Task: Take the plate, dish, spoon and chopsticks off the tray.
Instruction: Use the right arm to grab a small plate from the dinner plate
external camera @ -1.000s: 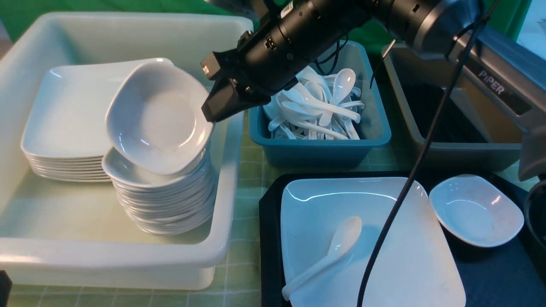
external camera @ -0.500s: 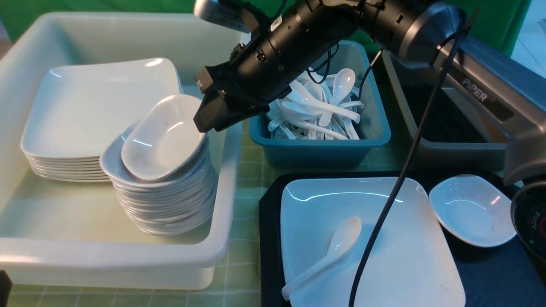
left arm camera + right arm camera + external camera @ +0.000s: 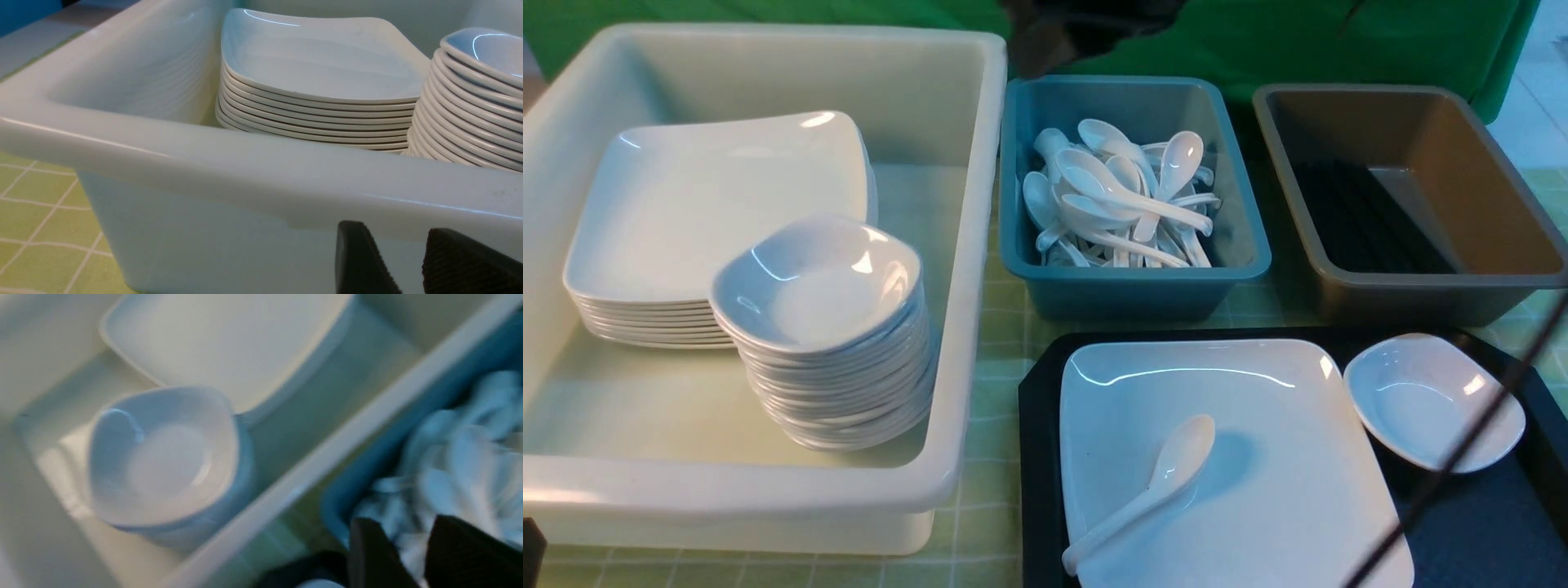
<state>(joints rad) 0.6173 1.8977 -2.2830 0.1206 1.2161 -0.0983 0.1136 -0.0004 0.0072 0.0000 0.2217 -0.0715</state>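
On the black tray (image 3: 1486, 539) at the front right lies the large white plate (image 3: 1282, 457), with the white spoon (image 3: 1168, 469) lying on it. A small white dish (image 3: 1429, 400) sits on the tray right of the plate. The chopsticks are in the brown bin. My left gripper (image 3: 394, 228) is open and empty, close to the white bin's outer wall (image 3: 245, 171). My right gripper (image 3: 406, 526) is blurred, open with nothing between its fingers, above the teal bin's near corner. In the front view only a dark blur of that arm (image 3: 1086, 33) shows at the top.
The white bin (image 3: 768, 482) holds a stack of square plates (image 3: 711, 204) and a stack of small dishes (image 3: 825, 286). A teal bin (image 3: 1135, 286) is full of white spoons (image 3: 1119, 196). A brown bin (image 3: 1421, 286) stands at the back right. A cable (image 3: 1462, 457) crosses the tray.
My right gripper let go of the small dish, which now rests level on top of the dish stack. The right arm then lifted up and back, out of the front view.
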